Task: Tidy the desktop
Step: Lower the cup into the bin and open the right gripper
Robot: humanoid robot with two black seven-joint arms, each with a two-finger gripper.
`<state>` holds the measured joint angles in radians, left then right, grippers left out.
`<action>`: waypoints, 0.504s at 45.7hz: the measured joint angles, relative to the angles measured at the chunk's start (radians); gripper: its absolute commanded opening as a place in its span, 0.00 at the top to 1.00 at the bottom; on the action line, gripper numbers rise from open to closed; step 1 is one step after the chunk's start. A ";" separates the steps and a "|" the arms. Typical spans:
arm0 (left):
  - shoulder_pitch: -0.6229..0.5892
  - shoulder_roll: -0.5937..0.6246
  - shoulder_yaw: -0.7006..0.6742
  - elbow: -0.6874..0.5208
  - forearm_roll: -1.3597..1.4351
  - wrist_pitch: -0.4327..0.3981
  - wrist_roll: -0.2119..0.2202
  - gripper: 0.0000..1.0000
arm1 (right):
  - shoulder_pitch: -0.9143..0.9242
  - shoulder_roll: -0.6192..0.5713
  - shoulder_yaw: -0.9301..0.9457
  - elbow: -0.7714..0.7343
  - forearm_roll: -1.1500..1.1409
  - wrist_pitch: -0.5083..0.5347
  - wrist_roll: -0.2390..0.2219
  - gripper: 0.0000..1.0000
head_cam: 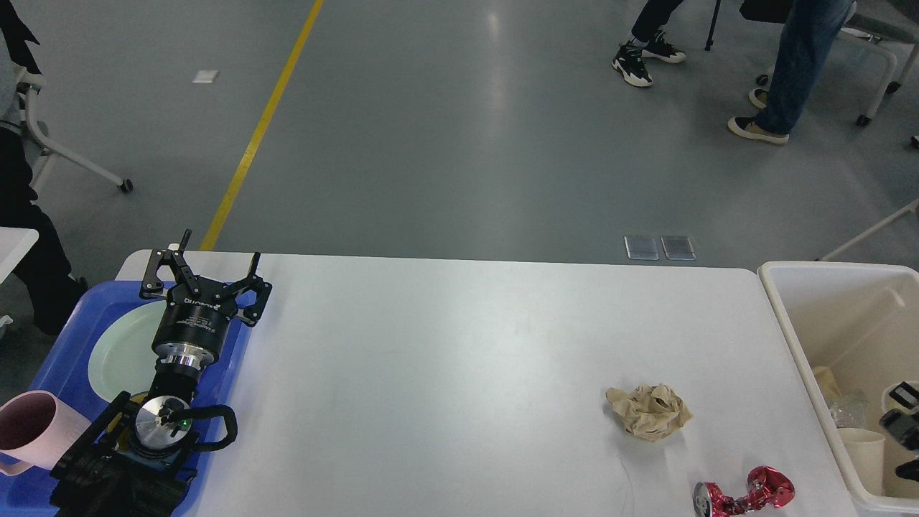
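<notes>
The left gripper (212, 267) hangs with its fingers spread wide and nothing between them, above the blue tray (68, 323) at the left end of the desktop (445, 373). A pale green plate (122, 352) sits just behind it, a pink cup (32, 431) further back. Far off to its right lie a crumpled paper ball (650, 411) and a crushed red can (743, 492). The right gripper (904, 424) barely peeks in over the cream bin (797, 345); can't tell if it's spread or closed.

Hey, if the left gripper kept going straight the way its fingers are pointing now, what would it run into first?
The left gripper points toward the far edge of the desktop, its fingers spread open. Nothing stands in that line; it would likely pass over the far left corner toward the floor, though its height is hard to judge.
</notes>
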<state>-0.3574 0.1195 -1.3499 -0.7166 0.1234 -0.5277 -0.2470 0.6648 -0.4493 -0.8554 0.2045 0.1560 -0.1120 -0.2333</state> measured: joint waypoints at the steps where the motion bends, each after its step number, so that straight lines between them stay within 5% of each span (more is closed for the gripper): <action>1: 0.000 0.000 0.000 0.000 0.000 0.000 0.000 0.04 | -0.017 0.011 0.005 -0.014 0.000 -0.012 0.000 1.00; 23: 0.000 0.000 0.000 0.000 0.000 0.000 0.000 0.04 | -0.122 0.101 0.013 -0.077 0.000 -0.077 0.002 1.00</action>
<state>-0.3574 0.1195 -1.3498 -0.7165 0.1237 -0.5277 -0.2470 0.5427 -0.3484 -0.8428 0.1271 0.1565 -0.1892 -0.2315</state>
